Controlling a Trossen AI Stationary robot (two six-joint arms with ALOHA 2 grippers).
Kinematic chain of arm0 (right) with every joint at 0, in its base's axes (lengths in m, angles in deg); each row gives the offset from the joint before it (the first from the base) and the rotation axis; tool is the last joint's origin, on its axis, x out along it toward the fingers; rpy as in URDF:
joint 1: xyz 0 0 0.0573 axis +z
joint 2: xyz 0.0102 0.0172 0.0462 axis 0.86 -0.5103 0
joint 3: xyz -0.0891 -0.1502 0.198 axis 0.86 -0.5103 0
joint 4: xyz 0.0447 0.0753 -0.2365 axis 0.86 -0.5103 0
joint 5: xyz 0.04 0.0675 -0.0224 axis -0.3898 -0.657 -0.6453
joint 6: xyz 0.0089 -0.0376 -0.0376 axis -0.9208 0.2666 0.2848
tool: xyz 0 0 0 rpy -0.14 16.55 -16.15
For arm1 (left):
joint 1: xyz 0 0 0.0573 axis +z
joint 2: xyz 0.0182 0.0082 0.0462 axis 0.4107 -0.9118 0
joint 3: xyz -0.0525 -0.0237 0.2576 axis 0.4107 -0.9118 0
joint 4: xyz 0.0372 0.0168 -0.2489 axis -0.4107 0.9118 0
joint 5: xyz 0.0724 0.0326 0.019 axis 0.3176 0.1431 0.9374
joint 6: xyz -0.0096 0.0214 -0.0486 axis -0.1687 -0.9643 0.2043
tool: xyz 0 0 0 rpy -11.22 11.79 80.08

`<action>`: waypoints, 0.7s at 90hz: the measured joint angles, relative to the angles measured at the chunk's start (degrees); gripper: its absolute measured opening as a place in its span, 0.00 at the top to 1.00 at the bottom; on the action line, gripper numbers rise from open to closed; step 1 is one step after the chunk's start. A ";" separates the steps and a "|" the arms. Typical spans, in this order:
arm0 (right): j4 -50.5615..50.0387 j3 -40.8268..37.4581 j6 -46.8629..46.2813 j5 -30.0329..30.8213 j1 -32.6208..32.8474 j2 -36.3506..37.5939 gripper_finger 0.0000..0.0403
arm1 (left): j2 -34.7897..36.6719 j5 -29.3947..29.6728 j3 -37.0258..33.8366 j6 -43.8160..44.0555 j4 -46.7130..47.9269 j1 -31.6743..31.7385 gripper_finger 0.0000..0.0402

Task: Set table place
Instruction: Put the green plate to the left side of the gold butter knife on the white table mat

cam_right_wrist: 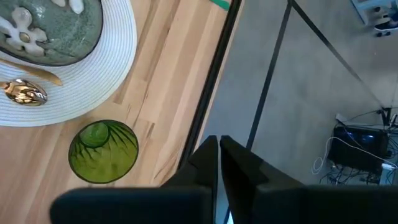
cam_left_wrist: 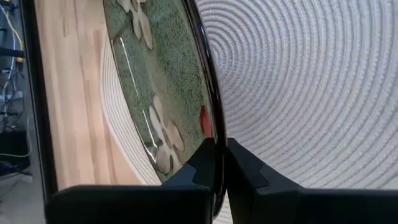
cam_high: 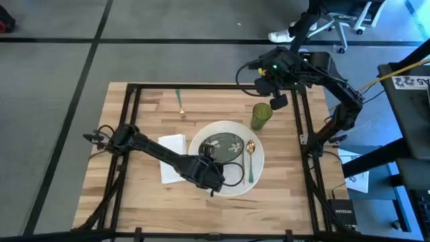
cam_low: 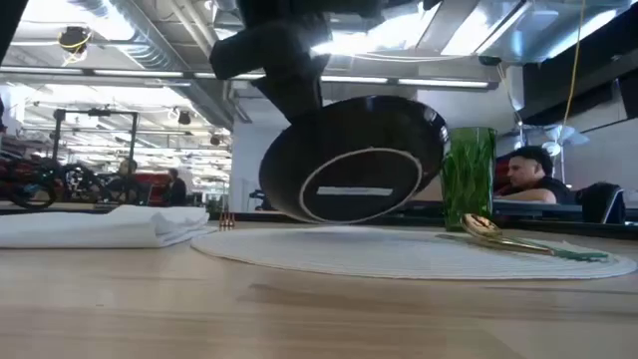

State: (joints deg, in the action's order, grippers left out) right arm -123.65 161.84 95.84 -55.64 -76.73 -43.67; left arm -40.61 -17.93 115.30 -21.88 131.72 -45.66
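From the high view, the left hand sits over the white placemat at the desk's middle, gripping the green flowered dish by its rim. A gold spoon lies on the placemat beside the dish, the napkin just off the placemat, the green tumbler beyond it.

The low view shows the dish tilted, lifted clear of the placemat.

In the left wrist view the fingers pinch the dish rim, nearly closed. Glazed ceramic: stiff, slick, breakable, likely to swing from an edge grip.

In the right wrist view the right hand hangs closed and empty near the tumbler, over the desk's edge.
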 joint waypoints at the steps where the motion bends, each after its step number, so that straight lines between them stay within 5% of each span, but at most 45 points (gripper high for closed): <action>1: 0.00 0.00 -0.01 0.00 0.00 0.00 0.99 | 0.01 0.00 0.00 -0.01 0.01 0.01 1.00; 63: 0.00 0.00 -0.02 0.00 0.13 -0.02 0.99 | 0.14 -2.92 -0.33 -2.74 0.84 2.85 0.98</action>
State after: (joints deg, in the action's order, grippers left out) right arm -123.65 161.84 95.82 -55.64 -76.60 -43.69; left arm -40.47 -20.85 114.97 -24.63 132.56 -42.81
